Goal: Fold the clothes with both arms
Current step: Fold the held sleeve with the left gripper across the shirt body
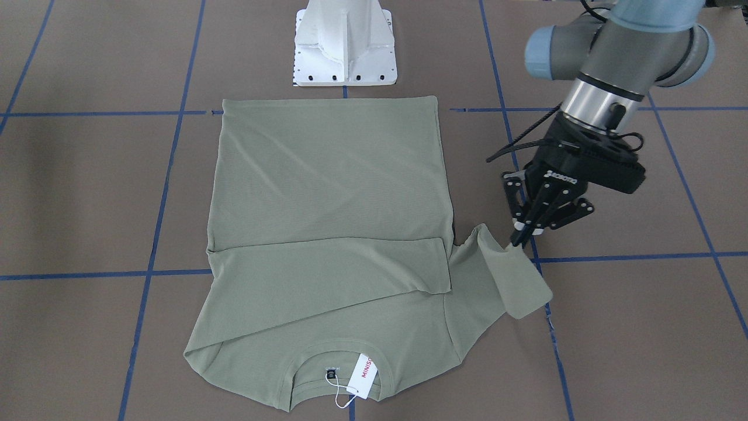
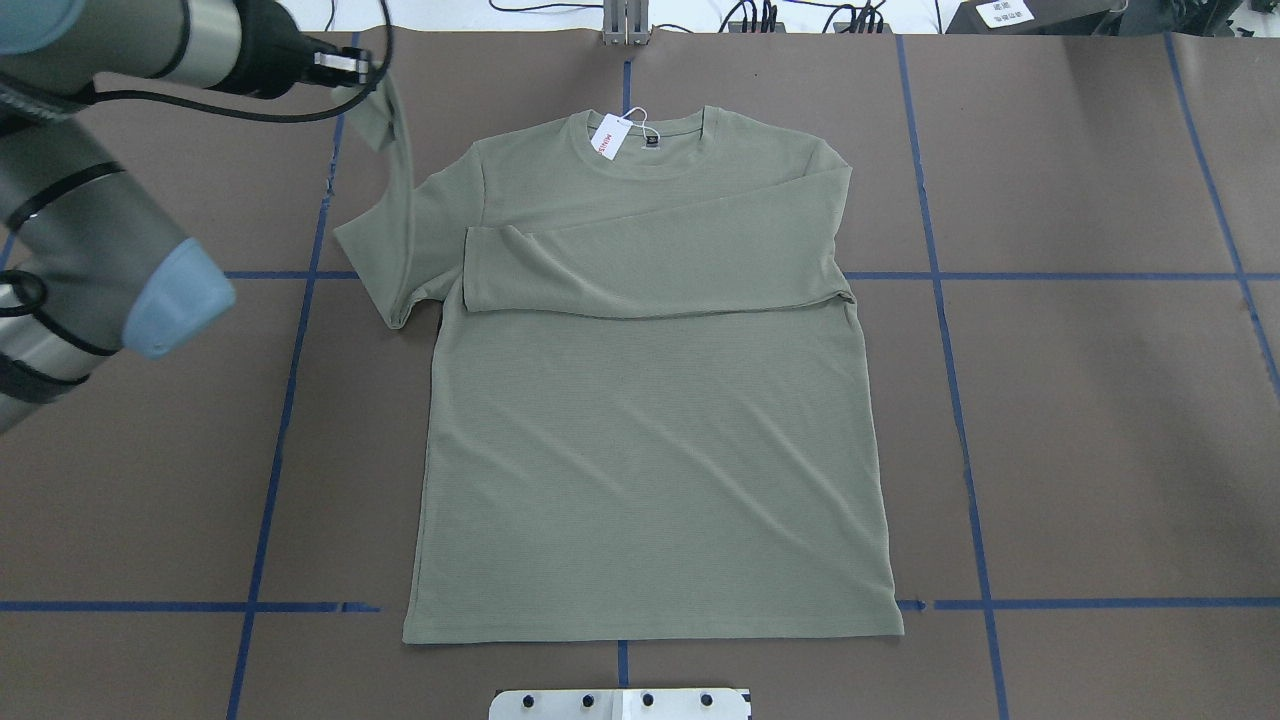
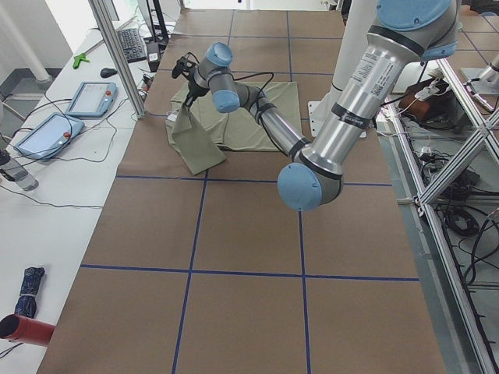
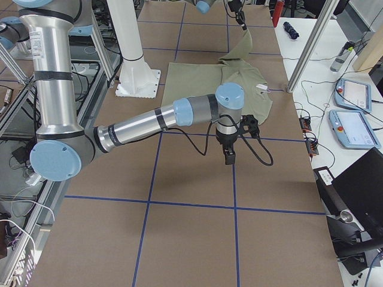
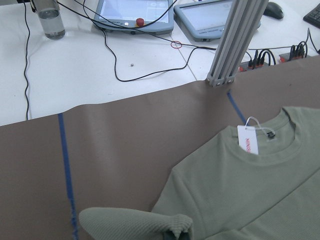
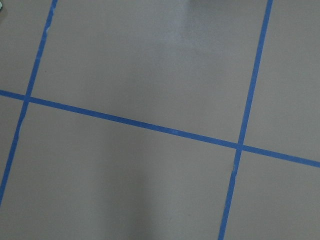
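- My left gripper point(image 1: 523, 235), a black two-finger unit, is pinched closed on the cuff end of one sleeve point(image 1: 514, 280) and holds it up off the table.
- Its fingers point down and lean toward the garment. The left arm point(image 1: 613, 64), of silver tube with grey joints and light-blue caps, drops to it from above and outboard.
- In the overhead view that arm is stretched well forward, with the forearm almost level.
- Below the hand the sleeve hangs in a loose fold and runs back to the shoulder.
- Inboard of the hand lies the olive-green long-sleeve knit shirt point(image 1: 327, 175), flat and front up on the brown table point(image 1: 631, 327). Its other sleeve is folded across the chest, with the cuff ending near the lifted sleeve's shoulder.
- Farther along, at the collar, sits the white hang tag point(image 1: 365, 374) with red lettering, on a thin string.
- Blue tape lines point(image 1: 631, 256) cross the table in a grid under and around the hand.
- Past the hem stands the white pedestal base point(image 1: 345, 44).
- Well away on the shirt's other side, my right arm point(image 4: 155, 122) reaches out level, its wrist bent down.
- The right gripper point(image 4: 229, 156) hangs over bare table beside the shirt. I cannot tell how its fingers are set.
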